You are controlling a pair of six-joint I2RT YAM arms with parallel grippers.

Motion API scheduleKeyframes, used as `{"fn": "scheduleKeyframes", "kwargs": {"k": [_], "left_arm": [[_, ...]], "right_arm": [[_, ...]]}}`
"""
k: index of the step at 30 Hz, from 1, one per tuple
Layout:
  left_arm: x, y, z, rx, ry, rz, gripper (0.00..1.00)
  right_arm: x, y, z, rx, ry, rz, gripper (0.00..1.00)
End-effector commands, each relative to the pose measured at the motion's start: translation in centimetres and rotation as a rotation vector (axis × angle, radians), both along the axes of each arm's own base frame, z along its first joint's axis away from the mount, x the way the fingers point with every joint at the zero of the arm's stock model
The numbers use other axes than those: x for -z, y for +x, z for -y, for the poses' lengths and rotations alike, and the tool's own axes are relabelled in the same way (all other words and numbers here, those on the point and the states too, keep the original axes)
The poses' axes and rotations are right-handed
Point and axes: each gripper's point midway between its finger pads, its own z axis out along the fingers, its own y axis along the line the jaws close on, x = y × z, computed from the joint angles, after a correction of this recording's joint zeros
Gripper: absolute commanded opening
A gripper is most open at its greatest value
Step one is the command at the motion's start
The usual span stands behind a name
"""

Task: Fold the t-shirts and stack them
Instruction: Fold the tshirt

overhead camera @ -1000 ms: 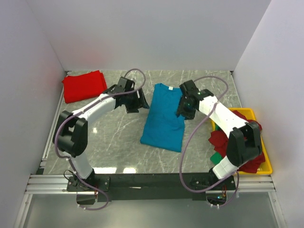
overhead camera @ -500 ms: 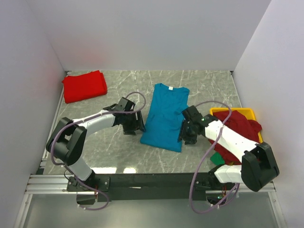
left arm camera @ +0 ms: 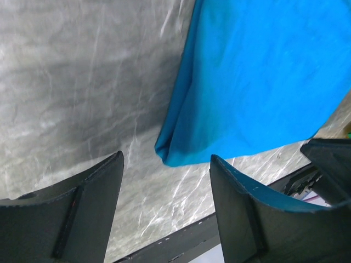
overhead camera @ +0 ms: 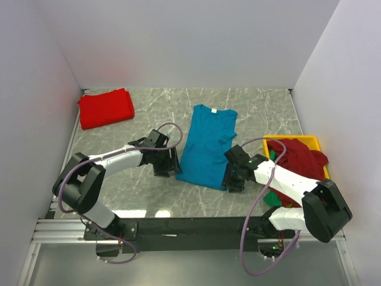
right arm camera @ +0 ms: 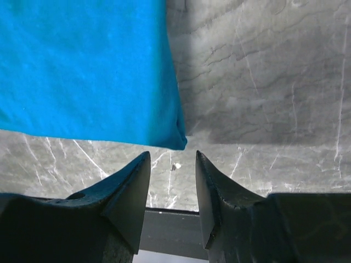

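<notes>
A teal-blue t-shirt [overhead camera: 206,148] lies flat in the middle of the table, its sides folded in to a narrow strip, neck at the far end. My left gripper [overhead camera: 171,164] hangs open just off its near left corner [left arm camera: 167,156]. My right gripper [overhead camera: 230,179] hangs open at its near right corner [right arm camera: 178,143]. Neither holds cloth. A bright red t-shirt [overhead camera: 106,108] lies folded at the far left. Dark red t-shirts [overhead camera: 297,161] and a bit of green one [overhead camera: 271,199] are heaped in the tray.
A yellow plastic tray [overhead camera: 331,208] stands at the right edge under the heap. White walls close in the table on three sides. The black mounting rail [overhead camera: 190,226] runs along the near edge, also seen just below the right fingers [right arm camera: 164,222].
Both grippers have come from the far half of the teal shirt down along its sides to its near corners, and their jaws have narrowed slightly. The shirt has not moved.
</notes>
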Motion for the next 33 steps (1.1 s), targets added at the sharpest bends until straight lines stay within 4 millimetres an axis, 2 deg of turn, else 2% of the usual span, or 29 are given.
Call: {"fn": "scheduleKeyframes", "kwargs": {"k": [1, 10, 13, 17, 20, 25, 33], "left_arm": [[-1.4, 0.0, 0.5, 0.007, -0.029, 0.047, 0.69], [-1.2, -0.6, 0.7, 0.019, -0.031, 0.042, 0.68], [-1.2, -0.6, 1.0, 0.028, -0.033, 0.040, 0.67], [-0.9, -0.4, 1.4, 0.033, -0.026, 0.035, 0.65], [-0.4, -0.4, 1.8, 0.043, -0.020, 0.020, 0.63], [-0.2, 0.1, 1.8, 0.037, 0.002, 0.023, 0.60], [0.8, -0.1, 2.2, 0.040, 0.003, 0.005, 0.47]], "right_arm": [[0.2, 1.2, -0.4, 0.017, 0.000, 0.038, 0.45], [1.1, 1.9, -0.4, -0.011, -0.045, 0.022, 0.40], [1.4, 1.7, -0.2, -0.016, -0.056, 0.008, 0.33], [1.6, 1.4, -0.1, -0.017, -0.052, 0.004, 0.16], [1.6, 1.4, 0.0, -0.024, -0.063, -0.001, 0.10], [1.4, 1.6, -0.1, -0.033, -0.067, -0.002, 0.08], [1.5, 1.6, -0.1, -0.042, -0.071, -0.009, 0.06]]}}
